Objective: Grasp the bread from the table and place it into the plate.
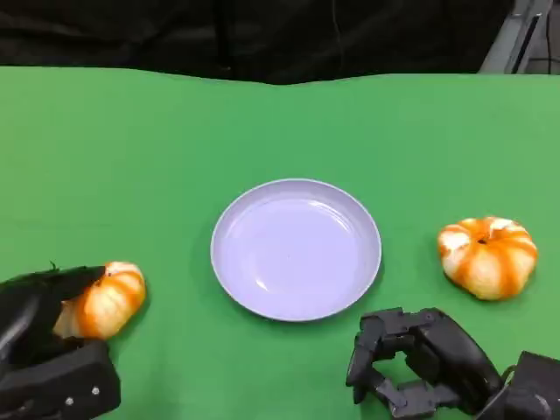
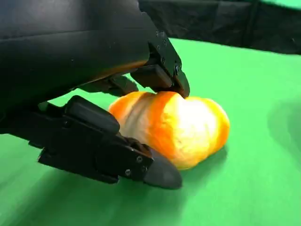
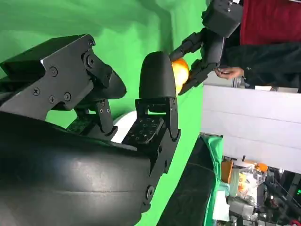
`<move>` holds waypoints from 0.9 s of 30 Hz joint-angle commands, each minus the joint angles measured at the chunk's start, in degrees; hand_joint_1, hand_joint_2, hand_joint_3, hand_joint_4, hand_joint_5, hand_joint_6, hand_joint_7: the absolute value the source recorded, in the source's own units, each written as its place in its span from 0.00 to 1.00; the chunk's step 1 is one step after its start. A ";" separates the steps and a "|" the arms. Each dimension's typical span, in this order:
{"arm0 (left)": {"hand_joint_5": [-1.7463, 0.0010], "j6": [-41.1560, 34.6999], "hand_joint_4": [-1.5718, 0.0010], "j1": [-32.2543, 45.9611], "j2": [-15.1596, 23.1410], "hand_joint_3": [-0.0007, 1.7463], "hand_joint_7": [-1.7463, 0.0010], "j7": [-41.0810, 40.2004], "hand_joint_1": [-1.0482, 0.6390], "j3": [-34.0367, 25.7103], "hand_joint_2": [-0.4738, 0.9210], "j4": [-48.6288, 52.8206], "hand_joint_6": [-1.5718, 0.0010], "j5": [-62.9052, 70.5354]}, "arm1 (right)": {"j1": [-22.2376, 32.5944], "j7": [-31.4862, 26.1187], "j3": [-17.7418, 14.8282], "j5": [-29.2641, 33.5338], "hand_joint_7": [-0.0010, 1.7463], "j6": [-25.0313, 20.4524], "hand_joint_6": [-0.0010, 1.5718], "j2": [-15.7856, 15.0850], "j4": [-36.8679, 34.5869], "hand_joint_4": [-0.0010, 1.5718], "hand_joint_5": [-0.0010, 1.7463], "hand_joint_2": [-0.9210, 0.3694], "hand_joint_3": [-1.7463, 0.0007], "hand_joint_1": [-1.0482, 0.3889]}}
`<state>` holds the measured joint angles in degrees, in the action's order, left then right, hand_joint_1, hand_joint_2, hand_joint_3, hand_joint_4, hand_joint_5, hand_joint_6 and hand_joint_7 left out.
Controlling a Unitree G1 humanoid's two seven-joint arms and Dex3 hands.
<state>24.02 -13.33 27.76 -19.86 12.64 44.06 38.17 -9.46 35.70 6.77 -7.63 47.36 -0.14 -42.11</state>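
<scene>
A round orange-and-white bread (image 1: 105, 300) lies on the green table at the lower left, and my left hand (image 1: 42, 354) holds its open fingers around it from its left side. In the left wrist view the bread (image 2: 176, 128) sits between the fingertips (image 2: 160, 173), one above and one below, still resting on the cloth. The empty pale lilac plate (image 1: 296, 249) stands at the table's middle. My right hand (image 1: 418, 359) hovers low near the front edge, right of the plate, fingers apart and holding nothing. The right wrist view shows my right hand (image 3: 99, 127) and, beyond it, the left hand with the bread (image 3: 180, 70).
A second orange-and-white bread (image 1: 487, 256) lies right of the plate, beyond my right hand. Green cloth (image 1: 131, 157) covers the table up to a dark backdrop. A person (image 3: 268, 42) stands beside the table in the right wrist view, with cluttered shelves past the table's edge.
</scene>
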 commanded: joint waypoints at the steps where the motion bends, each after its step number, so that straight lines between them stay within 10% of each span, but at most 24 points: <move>1: 1.00 0.21 0.66 0.56 2.26 0.00 1.00 2.22 0.47 0.41 0.92 -0.79 0.63 -1.28 | -0.21 0.29 -0.64 -0.80 0.61 -0.01 0.59 -0.40 0.18 0.60 0.76 0.27 0.38 0.80; 15: 0.96 -1.82 0.54 1.60 1.98 0.00 0.98 2.10 0.60 0.19 0.94 -3.94 0.53 -2.44 | -0.23 -0.34 -0.59 -0.14 0.62 0.29 0.59 -0.45 0.33 0.60 0.77 0.28 0.37 0.80; 17: 0.90 -1.91 0.44 1.47 1.52 0.00 0.95 0.00 0.60 0.15 0.94 -3.71 0.41 -2.13 | -0.26 -0.36 -0.57 -0.16 0.62 0.40 0.59 -0.49 0.23 0.60 0.77 0.28 0.37 0.80; 20: 0.54 -1.23 0.58 1.13 1.37 0.00 0.93 -1.33 0.60 0.38 0.94 -2.70 0.36 -2.39 | -0.35 -0.30 -0.56 -0.23 0.62 0.48 0.59 -0.49 0.08 0.60 0.76 0.28 0.37 0.80; 22: 0.17 -0.60 0.67 0.66 1.31 0.00 0.46 -2.02 0.59 0.65 0.94 -1.38 0.51 -2.43 | -0.45 -0.18 -0.59 -0.37 0.62 0.35 0.59 -0.44 -0.04 0.60 0.76 0.28 0.36 0.80; 27: 0.01 1.28 0.67 -0.35 0.75 0.00 0.12 -5.49 0.57 1.27 0.95 1.52 0.65 -1.88 | -0.70 -0.31 -0.63 -0.12 0.62 1.04 0.59 -0.49 -0.48 0.60 0.77 0.28 0.36 0.79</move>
<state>24.86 -13.77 28.16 -23.46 13.65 44.01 36.10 -9.50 35.51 6.77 -7.57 47.51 -0.14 -42.17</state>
